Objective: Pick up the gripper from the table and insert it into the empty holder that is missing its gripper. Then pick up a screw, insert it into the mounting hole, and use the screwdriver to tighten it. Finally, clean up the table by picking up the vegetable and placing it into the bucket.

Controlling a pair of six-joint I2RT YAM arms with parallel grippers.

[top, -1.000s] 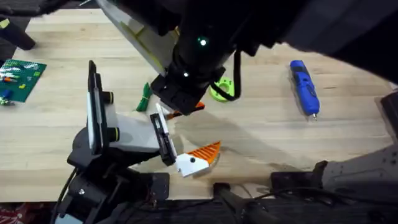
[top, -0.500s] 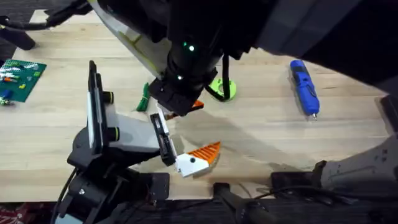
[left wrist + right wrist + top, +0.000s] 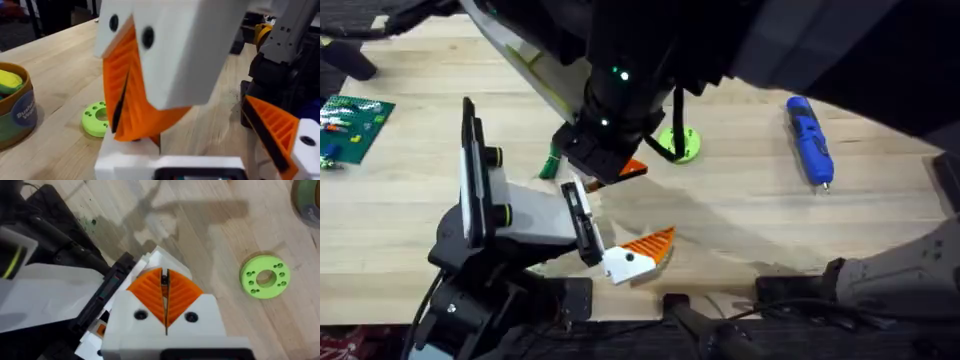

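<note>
My right gripper (image 3: 620,173) hangs over the far end of the holder (image 3: 582,225), a black slotted rail on a white housing at my left arm's end. Its orange pads (image 3: 182,292) are shut, and a white block (image 3: 175,265), the gripper's base, shows just past the tips. My left gripper (image 3: 640,215) carries one orange finger with a black dot (image 3: 642,250) at the rail's near end. The blue screwdriver (image 3: 810,140) lies at the far right. The dark green vegetable (image 3: 553,155) lies left of my right gripper. The bucket (image 3: 15,110) stands beyond the ring. The screw is out of view.
A lime-green ring (image 3: 677,145) lies right of my right gripper. A green board (image 3: 355,125) sits at the left edge. A tall black plate with green-ringed knobs (image 3: 472,170) stands behind the housing. Bare wood lies between the ring and the screwdriver.
My right gripper has shifted a little to the left over the rail's far end, still shut, uncovering more of the lime ring. The left arm has not moved.
</note>
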